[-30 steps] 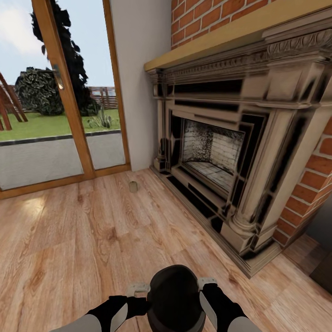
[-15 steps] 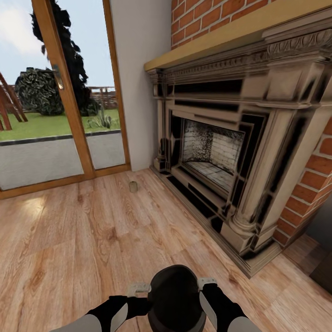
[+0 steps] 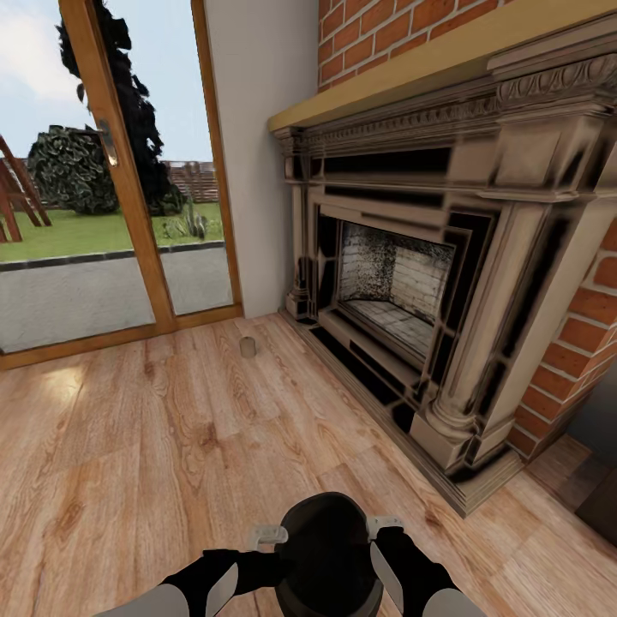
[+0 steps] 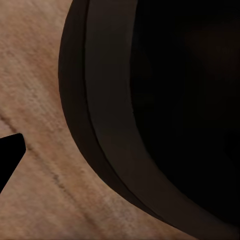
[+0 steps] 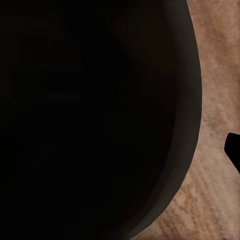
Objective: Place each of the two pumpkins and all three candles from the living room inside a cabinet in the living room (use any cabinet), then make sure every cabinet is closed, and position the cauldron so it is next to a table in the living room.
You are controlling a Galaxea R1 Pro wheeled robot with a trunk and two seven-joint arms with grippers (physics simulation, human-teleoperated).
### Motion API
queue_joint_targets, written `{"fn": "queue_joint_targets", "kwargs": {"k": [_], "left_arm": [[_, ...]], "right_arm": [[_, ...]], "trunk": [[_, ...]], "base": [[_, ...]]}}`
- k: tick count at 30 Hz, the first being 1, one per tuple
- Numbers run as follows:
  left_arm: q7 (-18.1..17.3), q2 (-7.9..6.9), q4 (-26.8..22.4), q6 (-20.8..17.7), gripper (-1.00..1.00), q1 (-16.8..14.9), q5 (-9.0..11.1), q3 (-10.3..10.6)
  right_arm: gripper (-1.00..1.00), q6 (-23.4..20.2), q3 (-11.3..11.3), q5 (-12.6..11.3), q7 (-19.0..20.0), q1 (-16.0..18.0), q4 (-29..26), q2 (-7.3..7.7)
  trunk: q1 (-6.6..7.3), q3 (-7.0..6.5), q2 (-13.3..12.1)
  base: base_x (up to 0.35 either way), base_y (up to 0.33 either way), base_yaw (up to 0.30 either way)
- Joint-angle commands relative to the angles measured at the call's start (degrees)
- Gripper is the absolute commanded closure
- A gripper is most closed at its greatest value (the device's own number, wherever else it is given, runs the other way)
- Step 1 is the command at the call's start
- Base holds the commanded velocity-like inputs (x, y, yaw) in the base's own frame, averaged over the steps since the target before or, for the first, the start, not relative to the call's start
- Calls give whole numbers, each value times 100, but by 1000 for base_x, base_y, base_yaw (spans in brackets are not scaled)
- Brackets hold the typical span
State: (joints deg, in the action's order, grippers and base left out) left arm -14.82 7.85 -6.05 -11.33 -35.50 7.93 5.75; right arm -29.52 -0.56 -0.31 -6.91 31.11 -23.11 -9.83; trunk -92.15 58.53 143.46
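Observation:
The black cauldron (image 3: 326,553) sits low in front of me on the wooden floor, between my two arms. My left gripper (image 3: 272,536) is against its left side and my right gripper (image 3: 384,523) against its right side. In the left wrist view the cauldron's rim and wall (image 4: 100,125) are very close, and one dark fingertip (image 4: 10,150) stands apart from the wall. The right wrist view shows the cauldron (image 5: 100,120) and a fingertip (image 5: 234,147) clear of its side. One candle (image 3: 248,346) stands on the floor near the fireplace corner.
A large ornate fireplace (image 3: 428,283) with a brick surround stands to the right, its base reaching onto the floor. A glass door with a wooden frame (image 3: 128,171) is at the far left, looking onto a garden. Wooden floor (image 3: 154,446) stretches between me and the candle.
My left gripper has shifted a little to the right, closer against the cauldron. The rest of the scene is unchanged.

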Motion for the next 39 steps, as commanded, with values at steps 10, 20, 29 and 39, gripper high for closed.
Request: {"fn": "queue_joint_targets", "kwargs": {"k": [10, 20, 29, 39], "left_arm": [[33, -3, -10, -29, -100, -1, 60, 49], [45, -3, -10, -25, -100, -1, 60, 47], [100, -2, -10, -18, -100, -1, 60, 47], [111, -3, -10, -18, -100, 7, 60, 49]], "right_arm": [[-100, -32, -5, -5, -21, 1, -9, -1], [-100, -32, -5, -5, -21, 1, -9, -1], [-100, -32, -5, -5, -22, 1, -9, -1], [-100, -31, -7, -5, -21, 1, -9, -1]], "trunk": [[1, 5, 2], [1, 5, 2], [1, 5, 2], [1, 5, 2]], "base": [[27, -7, 0], [50, -19, 0], [39, -1, 0], [2, 0, 0]]}}
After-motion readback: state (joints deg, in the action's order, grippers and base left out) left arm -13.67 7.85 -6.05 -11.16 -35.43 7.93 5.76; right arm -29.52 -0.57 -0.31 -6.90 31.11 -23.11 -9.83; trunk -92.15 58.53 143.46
